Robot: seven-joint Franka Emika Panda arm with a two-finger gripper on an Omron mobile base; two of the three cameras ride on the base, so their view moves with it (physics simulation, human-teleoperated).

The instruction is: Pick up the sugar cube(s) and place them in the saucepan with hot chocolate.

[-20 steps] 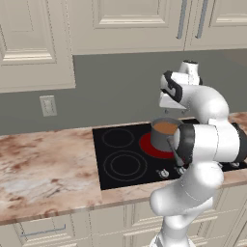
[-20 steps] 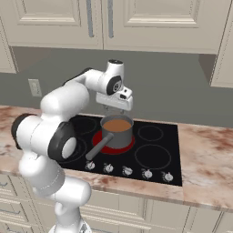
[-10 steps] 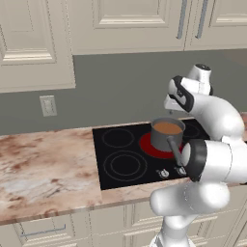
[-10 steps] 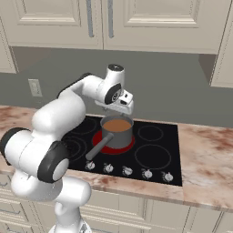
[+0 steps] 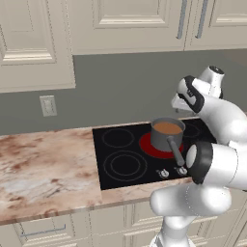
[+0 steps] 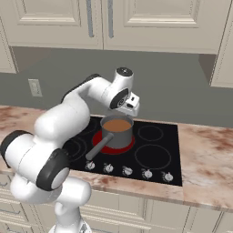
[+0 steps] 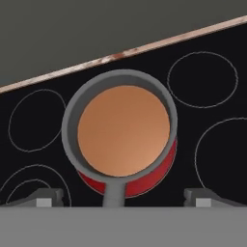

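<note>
Saucepan (image 7: 120, 140) sits on the glowing red burner (image 7: 144, 181) of the stove (image 6: 150, 150), partly full of hot chocolate (image 7: 123, 130), handle toward the front. Our end effector (image 7: 123, 198) hangs directly above it, fingers spread wide and empty. We see no sugar cube anywhere (none floats on the drink either), so we judge the drop made or a cube yet to be found. To do this well, we'd lift straight up, clear of rim and handle, before swinging away.

Grey saucepan (image 7: 72, 126) upright on glowing red burner (image 7: 154, 174), filled with smooth brown hot chocolate (image 7: 123, 130), handle toward 6 o'clock
</note>
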